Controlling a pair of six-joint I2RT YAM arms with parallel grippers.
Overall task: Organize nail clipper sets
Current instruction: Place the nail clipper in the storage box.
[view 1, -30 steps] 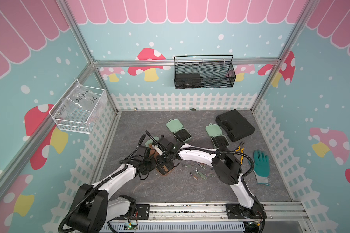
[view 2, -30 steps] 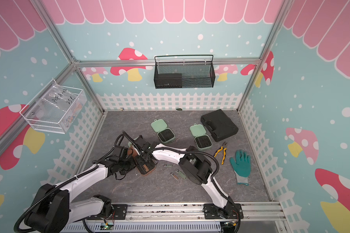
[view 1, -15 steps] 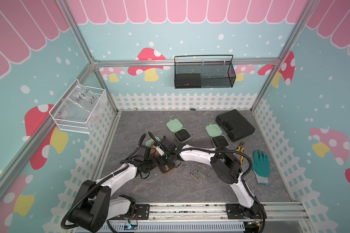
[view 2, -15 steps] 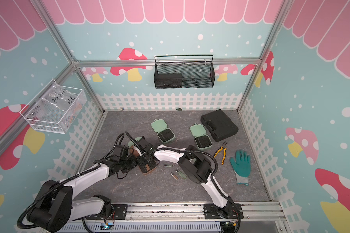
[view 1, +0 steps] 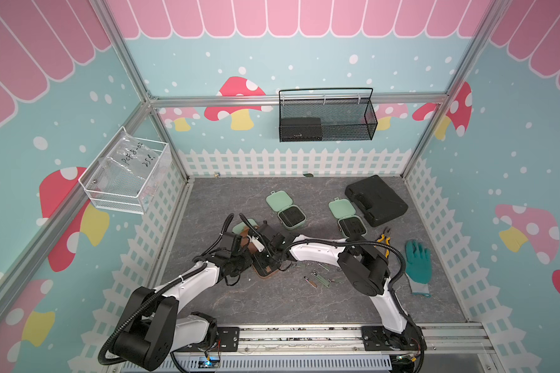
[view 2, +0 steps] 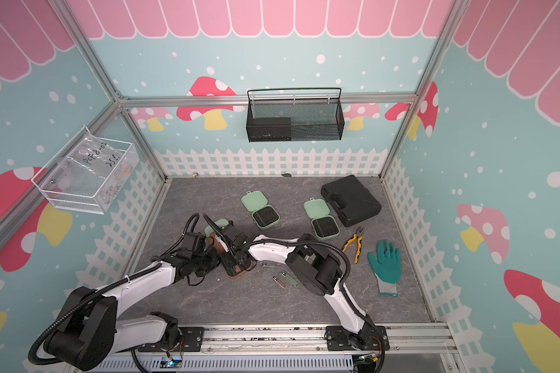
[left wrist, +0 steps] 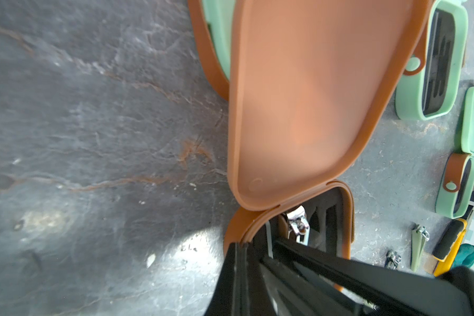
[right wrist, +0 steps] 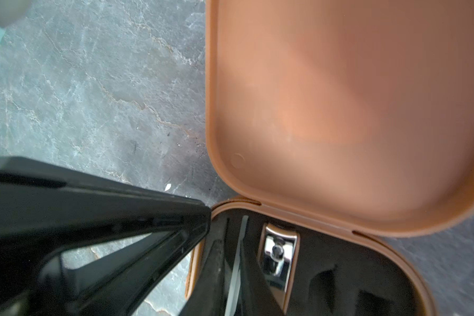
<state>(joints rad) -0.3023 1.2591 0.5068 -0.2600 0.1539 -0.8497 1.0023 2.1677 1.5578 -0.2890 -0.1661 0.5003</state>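
Little's moved: L gripper (left wrist: 240,246) clamps brown rounded-square plastic case (left wrist: 298,95) by its rim, R gripper (right wrist: 229,232) seems part open around slim grey metal tool (right wrist: 240,246), prob. light & slick, so I'd hold mid-length.

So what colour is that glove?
Teal glove with a grey cuff, best seen in a top view.

Three mint cases (view 1: 291,218) (view 1: 352,227) (view 1: 241,225), one brown case (left wrist: 298,95), one black case (view 1: 375,200), pliers (view 1: 383,240), one glove (view 1: 417,264).
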